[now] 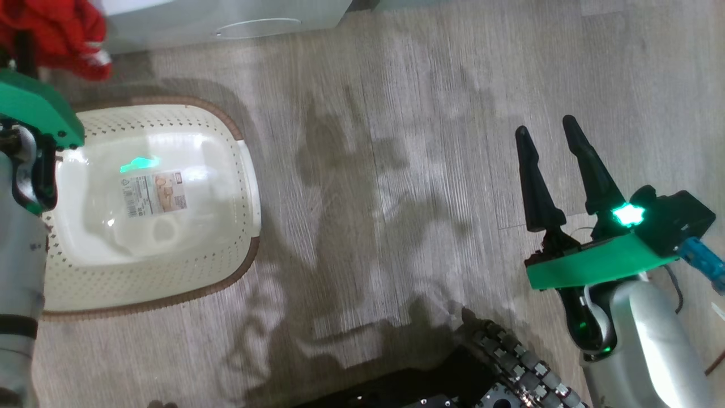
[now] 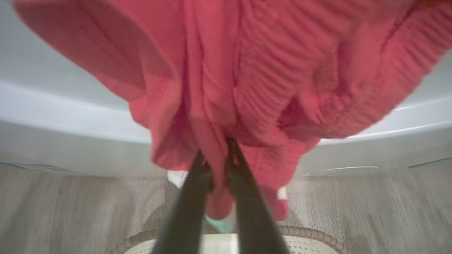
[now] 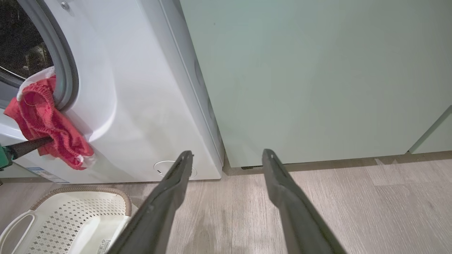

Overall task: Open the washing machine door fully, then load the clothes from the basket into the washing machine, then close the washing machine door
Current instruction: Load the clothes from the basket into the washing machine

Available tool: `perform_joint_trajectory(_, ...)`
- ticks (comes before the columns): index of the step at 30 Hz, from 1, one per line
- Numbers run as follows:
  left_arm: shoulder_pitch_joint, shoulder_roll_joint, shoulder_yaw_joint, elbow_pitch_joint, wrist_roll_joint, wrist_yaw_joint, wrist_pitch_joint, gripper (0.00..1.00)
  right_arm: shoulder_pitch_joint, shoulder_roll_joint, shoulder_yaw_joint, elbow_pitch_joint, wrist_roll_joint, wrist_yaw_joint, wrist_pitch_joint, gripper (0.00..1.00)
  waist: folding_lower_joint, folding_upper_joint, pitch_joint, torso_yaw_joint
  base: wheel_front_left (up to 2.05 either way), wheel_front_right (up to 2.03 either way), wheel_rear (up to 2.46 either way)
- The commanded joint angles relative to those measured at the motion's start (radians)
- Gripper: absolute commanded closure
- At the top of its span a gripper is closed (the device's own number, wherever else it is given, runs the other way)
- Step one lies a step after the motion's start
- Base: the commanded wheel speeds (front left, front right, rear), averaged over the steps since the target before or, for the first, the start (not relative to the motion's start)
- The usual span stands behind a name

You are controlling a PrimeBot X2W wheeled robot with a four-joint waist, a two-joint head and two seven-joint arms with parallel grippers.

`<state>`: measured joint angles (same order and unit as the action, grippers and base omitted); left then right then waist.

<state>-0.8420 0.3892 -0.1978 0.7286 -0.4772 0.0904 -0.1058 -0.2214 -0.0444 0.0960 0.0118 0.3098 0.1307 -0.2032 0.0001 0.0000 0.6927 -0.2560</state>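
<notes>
The washing machine (image 3: 141,88) is cut off at the right wrist view's left edge, so only part of its dark drum mouth shows. A pale green cabinet (image 3: 310,77) stands beside it. The basket (image 1: 243,170) sits on the floor in front, its label visible. The clothes (image 3: 49,127) hang at the gasket's lip and bury the tips of the left gripper (image 2: 216,155), which is clamped on them. The right gripper (image 1: 545,126) is spread wide above the floor.
</notes>
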Motion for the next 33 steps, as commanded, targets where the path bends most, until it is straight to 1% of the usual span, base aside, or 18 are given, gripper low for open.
perform_joint_trajectory(1,-0.011,0.052,0.024,-0.016,-0.009,-0.002,0.001,1.0,0.009,-0.006,0.02,-0.02,0.01,0.0,-0.011,0.0,-0.0001,0.0,-0.003,-0.001,0.0,0.0,0.0)
perform_joint_trajectory(5,0.001,0.052,0.019,-0.01,-0.017,-0.01,0.007,1.0,0.011,-0.006,0.016,-0.005,0.018,0.0,-0.019,0.0,-0.0001,0.0,-0.017,0.002,0.0,0.0,0.0)
perform_joint_trajectory(8,0.027,0.05,0.016,-0.043,-0.027,-0.012,0.022,1.0,0.016,-0.006,0.013,0.003,0.023,0.0,-0.025,0.0,-0.0001,0.0,-0.034,0.01,0.0,0.0,0.0)
perform_joint_trajectory(10,0.049,0.054,0.012,-0.09,-0.032,-0.017,0.043,1.0,0.021,-0.006,0.008,0.006,0.024,0.0,-0.028,0.0,-0.0001,0.0,-0.046,0.019,0.0,0.0,0.0)
perform_joint_trajectory(14,0.09,0.08,0.007,-0.244,-0.054,-0.02,0.14,1.0,0.03,-0.006,0.001,0.006,0.027,0.0,-0.031,0.0,-0.0001,0.0,-0.062,0.039,0.0,0.0,0.0)
perform_joint_trajectory(16,0.103,0.103,0.012,-0.352,-0.074,-0.023,0.206,1.0,0.032,-0.006,0.001,0.006,0.03,0.0,-0.032,0.0,-0.0001,0.0,-0.066,0.046,0.0,0.0,0.0)
perform_joint_trajectory(20,0.108,0.186,0.028,-0.56,-0.092,-0.011,0.356,1.0,0.027,-0.006,0.01,0.012,0.027,0.0,-0.035,0.0,-0.0001,0.0,-0.07,0.043,0.0,0.0,0.0)
perform_joint_trajectory(22,0.094,0.227,0.041,-0.631,-0.099,0.0,0.426,1.0,0.024,-0.006,0.016,0.016,0.028,0.0,-0.038,0.0,-0.0001,0.0,-0.068,0.033,0.0,0.0,0.0)
perform_joint_trajectory(24,0.065,0.257,0.051,-0.674,-0.109,0.008,0.49,1.0,0.02,-0.006,0.025,0.022,0.036,0.0,-0.041,0.0,-0.0001,0.0,-0.065,0.021,0.0,0.0,0.0)
perform_joint_trajectory(26,0.023,0.28,0.059,-0.687,-0.121,0.012,0.545,1.0,0.016,-0.006,0.035,0.03,0.044,0.0,-0.045,0.0,-0.0001,0.0,-0.06,0.004,0.0,0.0,0.0)
perform_joint_trajectory(29,-0.061,0.308,0.059,-0.643,-0.137,0.01,0.634,1.0,0.01,-0.006,0.055,0.039,0.058,0.0,-0.05,0.0,-0.0001,0.0,-0.046,-0.028,0.0,0.0,0.0)
perform_joint_trajectory(31,-0.125,0.328,0.059,-0.596,-0.132,0.008,0.667,1.0,0.005,-0.006,0.069,0.049,0.074,0.0,-0.052,0.0,-0.0001,0.0,-0.037,-0.057,0.0,0.0,0.0)
perform_joint_trajectory(33,-0.187,0.347,0.061,-0.549,-0.119,0.005,0.673,1.0,0.001,-0.006,0.083,0.058,0.091,0.0,-0.055,0.0,-0.0001,0.0,-0.027,-0.087,0.0,0.0,0.0)
